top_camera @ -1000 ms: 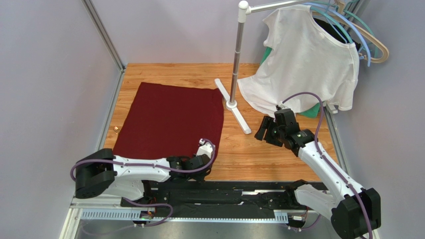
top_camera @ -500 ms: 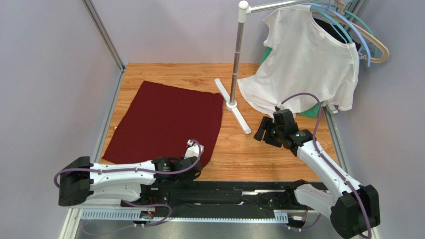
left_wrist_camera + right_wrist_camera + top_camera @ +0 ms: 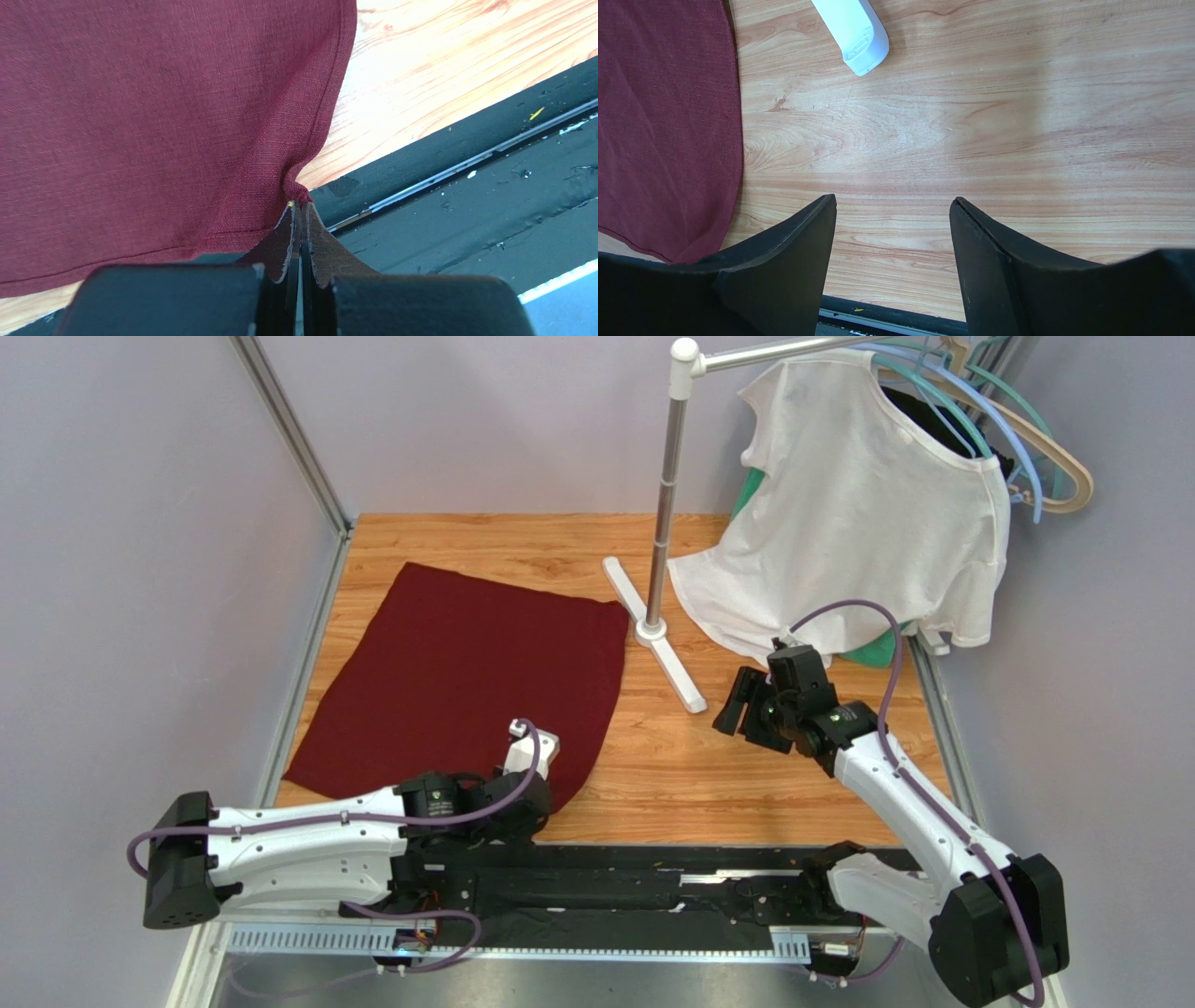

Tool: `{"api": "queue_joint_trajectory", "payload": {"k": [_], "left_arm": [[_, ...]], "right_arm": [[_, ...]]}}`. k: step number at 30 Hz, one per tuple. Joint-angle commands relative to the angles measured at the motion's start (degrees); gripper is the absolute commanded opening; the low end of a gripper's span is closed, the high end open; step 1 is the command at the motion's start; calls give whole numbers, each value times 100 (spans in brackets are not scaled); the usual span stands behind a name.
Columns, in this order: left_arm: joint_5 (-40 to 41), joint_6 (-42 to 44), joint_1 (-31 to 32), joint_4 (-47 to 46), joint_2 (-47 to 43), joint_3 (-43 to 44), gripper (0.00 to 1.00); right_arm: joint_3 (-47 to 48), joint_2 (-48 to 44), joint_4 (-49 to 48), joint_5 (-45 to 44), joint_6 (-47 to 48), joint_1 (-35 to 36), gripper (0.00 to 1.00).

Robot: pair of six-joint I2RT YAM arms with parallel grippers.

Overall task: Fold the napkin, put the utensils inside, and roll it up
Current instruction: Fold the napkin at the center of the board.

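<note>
Currently the plain dark maroon cloth napkin [image 3: 463, 672] lies flat on the left of the wooden bench [image 3: 701, 770], long axis 7 to 1 o'clock. The left end effector [image 3: 300, 210] pinches its near-right corner, with the cloth toward 11 o'clock. The right end effector [image 3: 892, 210], spread and empty, hovers at 3 o'clock.

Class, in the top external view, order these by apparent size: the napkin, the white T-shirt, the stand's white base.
Largest: napkin and white T-shirt, too alike to rank.
Smallest: stand's white base.
</note>
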State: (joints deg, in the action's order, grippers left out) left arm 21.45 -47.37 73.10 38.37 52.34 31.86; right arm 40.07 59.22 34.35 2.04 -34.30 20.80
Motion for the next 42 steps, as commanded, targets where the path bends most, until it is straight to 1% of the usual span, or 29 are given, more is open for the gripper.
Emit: {"api": "queue_joint_trajectory", "payload": {"k": [1,4,5,7,9,11,12,14,16,17,18,20,21,22,24,25,27,32,37,42], "left_arm": [[236,237,20,197,65,478,0],[614,255,-67,670,355,899,0],[710,307,-198,802,417,997,0],[598,491,-418,734,557,1199,0],[614,703,-831,908,620,1366,0],[719,895,-1261,1128,515,1376,0],[729,958,-1368,1129,410,1350,0],[772,1124,-1701,1111,24,1349,0],[755,1370,-1869,963,-275,1350,0],[546,1737,-2087,692,-320,1341,0],[431,1845,-2220,568,-321,1376,0],[72,2213,-2544,226,-102,1446,0],[52,2311,-2651,206,38,1620,0],[43,2425,-2748,197,397,1726,0],[174,2724,-3038,232,776,2059,0],[227,2812,-3134,232,1117,2166,0],[333,3040,-3424,171,1418,2438,0],[518,3760,-3942,-180,2289,2975,0],[351,4411,-4409,-751,3113,3414,0],[272,4991,-4787,-1033,3800,4002,0]], "right_arm": [[18,-33,-209,42,-50,-6,64],[44,-60,-166,24,-6,-5,64],[62,-77,-157,15,3,-5,64],[79,-77,-130,7,12,-14,64],[106,-77,-69,7,55,-5,64],[132,-112,-7,-2,73,-5,64],[115,-156,2,-20,73,3,64],[80,-183,-7,-64,91,-5,64],[71,-148,-42,-64,64,-5,64],[71,-130,-60,-46,56,-5,64],[62,-113,-112,-3,47,-5,64],[79,-34,-148,33,55,-6,64],[114,-7,-156,42,55,-5,64],[123,2,-148,50,64,-5,64],[150,-7,-104,42,64,-5,64],[158,-16,-95,33,82,-5,64],[185,-51,-34,-2,108,-5,64],[299,-7,54,-37,187,3,64],[457,186,46,6,266,-5,64],[650,353,46,112,363,-5,64]]}}
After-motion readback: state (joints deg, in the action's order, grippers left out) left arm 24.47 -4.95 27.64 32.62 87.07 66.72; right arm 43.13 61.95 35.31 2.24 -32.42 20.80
